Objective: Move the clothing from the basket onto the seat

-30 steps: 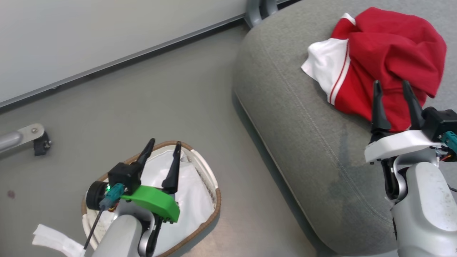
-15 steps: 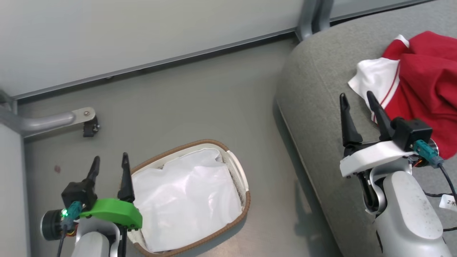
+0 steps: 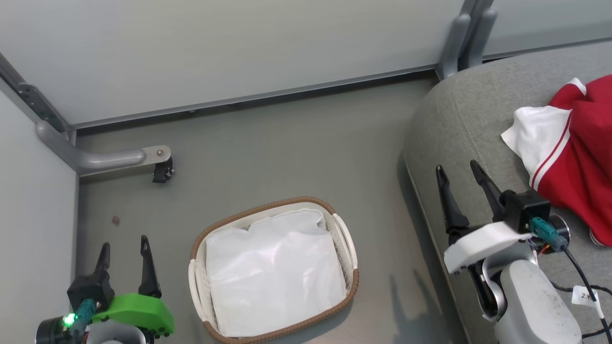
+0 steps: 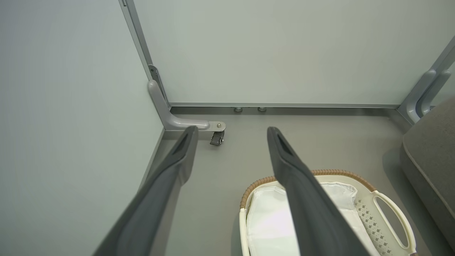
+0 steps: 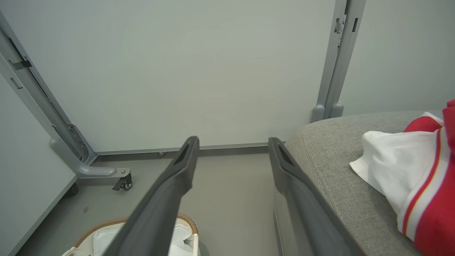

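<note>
The red clothing with white striped panels lies bunched on the grey seat at the right; it shows too in the right wrist view as clothing on the seat. The cream basket with a brown rim stands on the floor, showing just its white liner. My left gripper is open and empty, left of the basket. My right gripper is open and empty over the seat's left edge, apart from the clothing. Each wrist view shows its fingers spread: left gripper, right gripper, basket.
Grey partition walls close off the back and left. A metal foot with a caster sticks out over the floor at the left, and an upright post stands behind the seat's corner. Bare grey floor lies between basket and seat.
The camera has swung, shifting the picture rightward and down. My left gripper has left the basket and now sits left of it. My right gripper has drawn back off the clothing to the seat's edge.
</note>
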